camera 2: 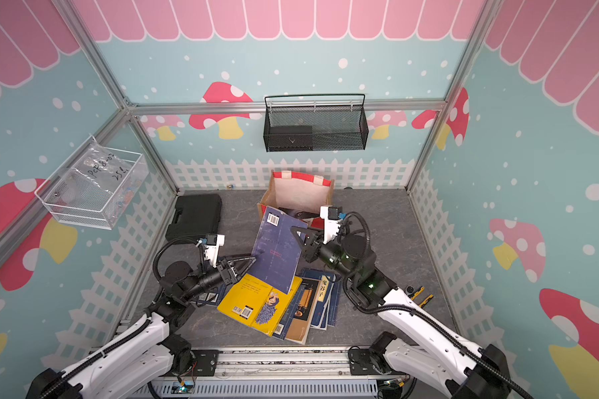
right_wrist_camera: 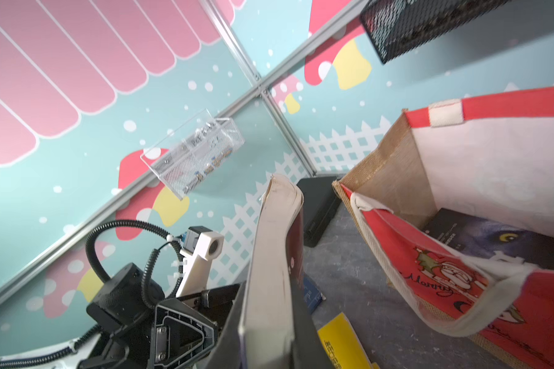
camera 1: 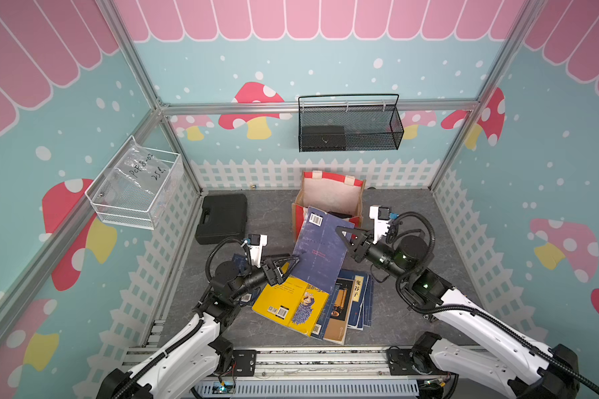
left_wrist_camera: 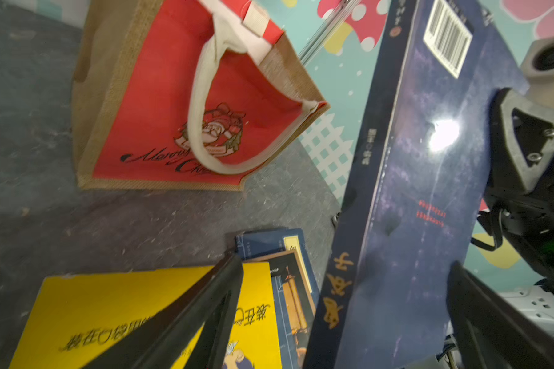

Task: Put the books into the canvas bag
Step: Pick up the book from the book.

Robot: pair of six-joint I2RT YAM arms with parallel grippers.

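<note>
A dark blue book (camera 1: 320,248) (camera 2: 277,252) hangs tilted above the pile, just in front of the canvas bag (camera 1: 325,197) (camera 2: 298,193). My right gripper (camera 1: 346,236) (right_wrist_camera: 269,319) is shut on its right edge; the page edge (right_wrist_camera: 272,255) runs up between the jaws. My left gripper (camera 1: 295,259) (left_wrist_camera: 344,262) is open, its fingers (left_wrist_camera: 227,278) on either side of the book's spine edge (left_wrist_camera: 343,271). A yellow book (camera 1: 287,304) (left_wrist_camera: 109,303) and a scroll-cover book (camera 1: 343,304) lie with other blue books on the floor. A dark book (right_wrist_camera: 493,236) lies inside the bag (right_wrist_camera: 397,179).
A black plastic case (camera 1: 222,217) lies at the back left of the floor. A black mesh basket (camera 1: 350,124) hangs on the back wall and a clear bin (camera 1: 135,186) on the left wall. A small yellow-and-black tool (camera 2: 419,293) lies by the right arm.
</note>
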